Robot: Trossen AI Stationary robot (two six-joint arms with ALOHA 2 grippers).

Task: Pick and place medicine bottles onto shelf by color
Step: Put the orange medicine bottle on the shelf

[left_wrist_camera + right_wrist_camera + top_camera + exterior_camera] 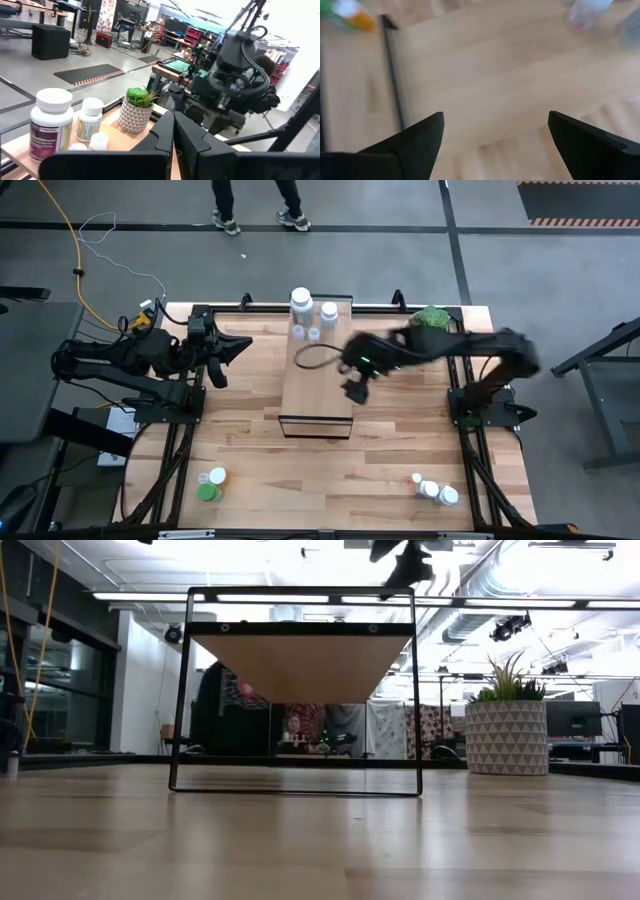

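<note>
The right gripper [356,388] hovers over the right edge of the long pale-wood shelf [317,370] on its thin black frame, fingers spread wide and empty. At the shelf's far end stand white-capped medicine bottles [301,304], close together. A green and a white bottle [210,484] sit near-left on the striped table [400,450], and a clear cluster [432,489] near-right. The left gripper [240,346] waits at the far left, fingers pressed together, empty. The risk: a wide-open reach could topple those crowded bottles; their spacing is probably tight, though it is hard to judge.
</note>
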